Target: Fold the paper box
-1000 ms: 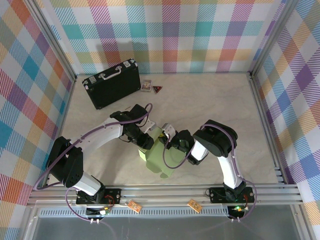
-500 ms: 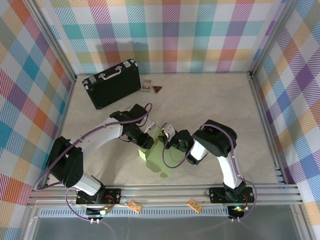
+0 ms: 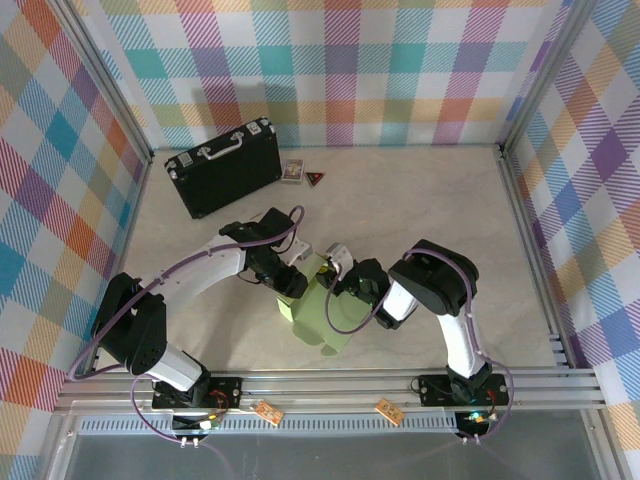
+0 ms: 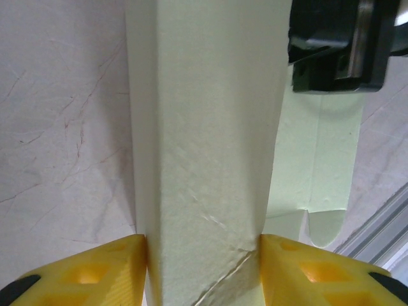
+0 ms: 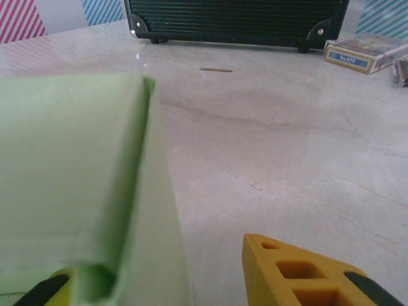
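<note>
Now the left gripper [image 4: 204,271] pinches a raised wall of the paper box [image 4: 204,115] toward the table's [image 3: 420,200] near edge; the right gripper [image 5: 185,280] stands parted, gripping nothing.

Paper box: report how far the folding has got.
Done: one side of the pale light-green card paper box is creased up into a raised wall. In hand: the left pincer clamps that wall, while the right pincer stands open beside the card's edge. Left: the near flaps lie flat on the pale marbled table, so no closed box yet.
</note>
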`<state>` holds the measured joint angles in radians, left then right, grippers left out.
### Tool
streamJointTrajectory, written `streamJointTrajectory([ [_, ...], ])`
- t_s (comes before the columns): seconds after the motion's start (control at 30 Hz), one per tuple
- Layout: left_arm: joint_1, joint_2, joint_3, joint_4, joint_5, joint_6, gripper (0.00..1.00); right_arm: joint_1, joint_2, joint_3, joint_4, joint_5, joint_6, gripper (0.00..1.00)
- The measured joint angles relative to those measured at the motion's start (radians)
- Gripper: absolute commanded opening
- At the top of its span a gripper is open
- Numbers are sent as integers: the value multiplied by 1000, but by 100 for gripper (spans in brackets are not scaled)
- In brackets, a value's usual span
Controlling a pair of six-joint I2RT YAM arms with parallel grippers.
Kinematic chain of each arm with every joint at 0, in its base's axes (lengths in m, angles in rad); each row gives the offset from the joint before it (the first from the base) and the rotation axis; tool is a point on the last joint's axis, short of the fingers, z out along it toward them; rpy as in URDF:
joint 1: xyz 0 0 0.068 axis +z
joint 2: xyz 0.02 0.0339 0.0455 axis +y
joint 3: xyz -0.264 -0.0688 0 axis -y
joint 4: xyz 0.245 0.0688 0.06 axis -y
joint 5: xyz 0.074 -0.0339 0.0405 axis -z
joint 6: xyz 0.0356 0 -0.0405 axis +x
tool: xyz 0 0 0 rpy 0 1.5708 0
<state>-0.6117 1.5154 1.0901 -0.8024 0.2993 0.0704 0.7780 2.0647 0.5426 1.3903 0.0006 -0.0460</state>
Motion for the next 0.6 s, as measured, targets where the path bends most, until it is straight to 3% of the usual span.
streamJointTrajectory([
  [0.2,2,0,0,-8,6,-2,48,-1,-50,-35,-3,-12,-58,35],
  [0.6,6,0,0,-9,7,-2,48,-1,-79,-35,-3,-78,-89,11],
])
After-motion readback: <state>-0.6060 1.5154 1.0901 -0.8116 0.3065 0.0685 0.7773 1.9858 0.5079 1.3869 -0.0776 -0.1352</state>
